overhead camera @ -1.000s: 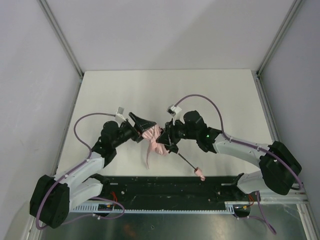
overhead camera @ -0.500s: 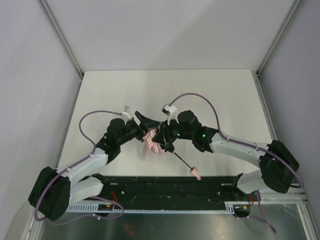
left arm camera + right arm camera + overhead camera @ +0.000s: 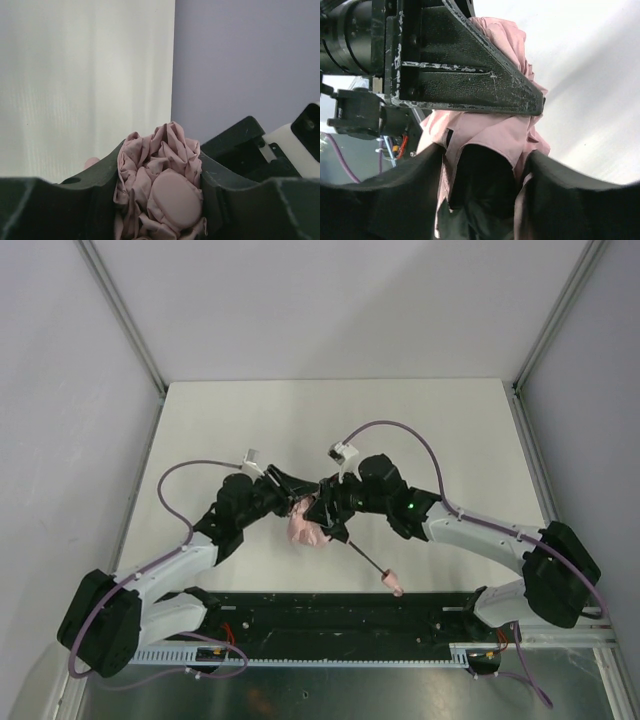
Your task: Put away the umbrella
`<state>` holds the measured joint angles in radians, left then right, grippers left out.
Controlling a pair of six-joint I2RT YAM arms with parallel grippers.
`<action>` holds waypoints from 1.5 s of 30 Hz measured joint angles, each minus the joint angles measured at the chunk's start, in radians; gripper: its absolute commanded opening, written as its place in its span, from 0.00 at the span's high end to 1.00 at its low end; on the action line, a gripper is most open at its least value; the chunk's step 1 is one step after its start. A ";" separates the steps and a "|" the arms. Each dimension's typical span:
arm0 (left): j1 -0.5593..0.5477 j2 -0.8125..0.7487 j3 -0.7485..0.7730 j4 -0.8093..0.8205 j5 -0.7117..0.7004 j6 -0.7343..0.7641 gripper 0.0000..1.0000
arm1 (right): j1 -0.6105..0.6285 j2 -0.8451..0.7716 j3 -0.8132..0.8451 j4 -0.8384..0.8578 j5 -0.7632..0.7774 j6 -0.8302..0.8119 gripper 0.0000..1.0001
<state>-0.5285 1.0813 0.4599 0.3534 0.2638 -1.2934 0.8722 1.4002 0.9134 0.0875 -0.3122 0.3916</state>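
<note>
The umbrella is a crumpled pale pink bundle held well above the table's middle. Its thin black shaft slants toward the near edge and ends in a small pink handle. My left gripper comes in from the left, and its jaws press both sides of the bunched fabric around a round pink cap; left gripper shut on it. My right gripper meets it from the right. In the right wrist view pink fabric fills the gap of the right gripper, under the left gripper's black finger.
The white table stretches behind the arms to grey walls with metal corner posts. A black rail with the arm bases runs along the near edge. Purple cables loop above both wrists.
My left jaws have closed from wide open onto the fabric. The loose pink flap that trailed toward the near edge is now gathered into a tight bundle. Both wrists shifted slightly.
</note>
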 measured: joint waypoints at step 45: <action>0.033 0.169 0.244 0.885 -0.094 -0.100 1.00 | -0.226 -0.218 -0.328 0.366 -0.067 1.284 0.16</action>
<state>-0.4953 1.2503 0.7036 1.2381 0.1696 -1.3933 0.6460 1.1824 0.5854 0.4534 -0.3790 1.6756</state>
